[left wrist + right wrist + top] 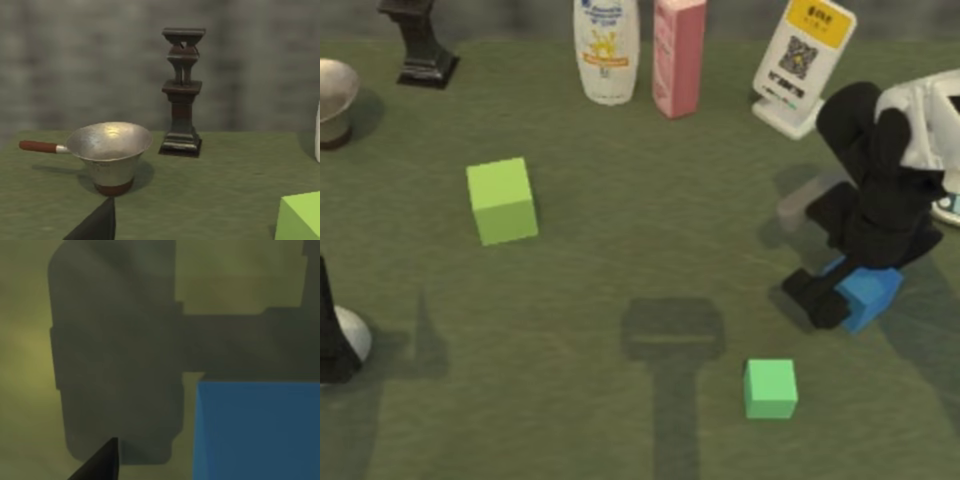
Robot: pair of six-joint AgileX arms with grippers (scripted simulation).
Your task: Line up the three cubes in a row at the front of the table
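Note:
The blue cube (868,288) sits on the table (620,260) at the right, turned at an angle. My right gripper (842,292) is down over it and open; one dark finger (817,300) stands off the cube's left side. In the right wrist view that finger (102,462) is apart from the blue cube (257,430); the other finger is hidden. The mint-green cube (770,388) lies near the front, right of centre. The lime cube (502,200) rests at mid-left and shows as a corner (300,217) in the left wrist view. My left gripper (332,345) is parked at the left edge.
Along the back stand a dark pedestal figure (420,45), a white bottle (607,45), a tall pink box (678,55) and a QR-code sign (800,60). A metal pan (332,95) with a wooden handle sits at the far left.

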